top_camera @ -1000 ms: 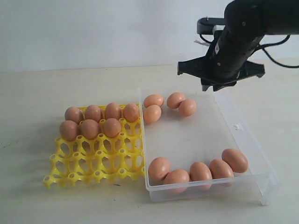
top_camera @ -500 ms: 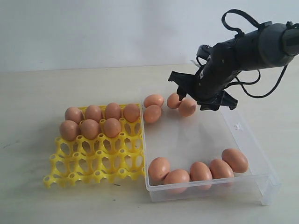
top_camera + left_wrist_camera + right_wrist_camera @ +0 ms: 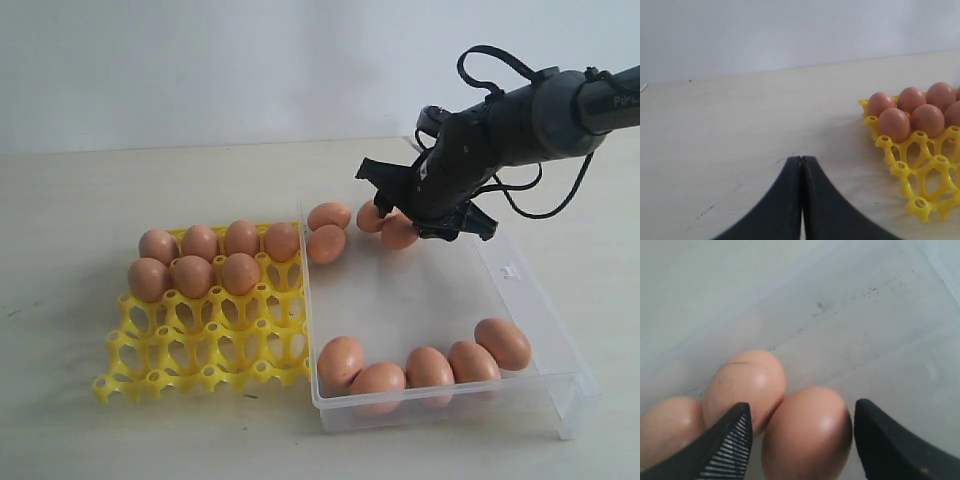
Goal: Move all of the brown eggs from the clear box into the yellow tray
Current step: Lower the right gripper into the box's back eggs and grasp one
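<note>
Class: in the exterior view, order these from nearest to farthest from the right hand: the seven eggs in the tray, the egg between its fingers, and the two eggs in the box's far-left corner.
1. Egg straddled by the right hand, directly beneath it.
2. Corner pair, just to the left, inside the clear box.
3. Tray eggs, farthest left, on the yellow tray.

R claw spread astride one egg at clear box far end; neighbour egg touches it, crowding one finger. Box mid floor bare betw. egg clusters. Yellow tray near rows open; far rows mostly filled.
</note>
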Tool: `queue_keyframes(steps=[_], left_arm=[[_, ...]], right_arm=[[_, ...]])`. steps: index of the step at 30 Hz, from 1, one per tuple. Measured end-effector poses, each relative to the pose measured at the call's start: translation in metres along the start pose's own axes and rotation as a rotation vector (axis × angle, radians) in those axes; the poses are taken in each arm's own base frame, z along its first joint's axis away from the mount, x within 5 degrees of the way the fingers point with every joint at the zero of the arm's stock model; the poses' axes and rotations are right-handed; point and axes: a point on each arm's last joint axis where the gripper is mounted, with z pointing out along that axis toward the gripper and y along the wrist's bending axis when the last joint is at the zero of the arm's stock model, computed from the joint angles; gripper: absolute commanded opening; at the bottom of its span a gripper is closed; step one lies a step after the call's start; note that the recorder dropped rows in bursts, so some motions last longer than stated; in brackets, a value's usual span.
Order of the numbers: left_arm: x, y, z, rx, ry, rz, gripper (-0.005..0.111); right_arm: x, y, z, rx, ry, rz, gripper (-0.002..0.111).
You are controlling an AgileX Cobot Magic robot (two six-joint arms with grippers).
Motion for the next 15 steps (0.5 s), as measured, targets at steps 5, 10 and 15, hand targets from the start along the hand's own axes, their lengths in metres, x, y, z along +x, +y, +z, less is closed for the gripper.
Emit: queue_keyframes(steps=[5, 10, 15], left_arm=[[0.0, 0.0, 0.0, 0.0, 0.0, 0.0, 0.0], [0.0, 0.0, 0.0, 0.0, 0.0, 0.0, 0.0], [0.0, 0.0, 0.0, 0.0, 0.0, 0.0, 0.0]], right_arm=[[-0.0014, 0.0016, 0.0021, 0.002, 0.002, 0.004, 0.045], [-0.0006, 0.0007, 0.0024, 0.011, 0.01, 0.007, 0.035], [-0.0003, 0.0001, 0.0032, 0.024, 0.018, 0.006, 0.021]])
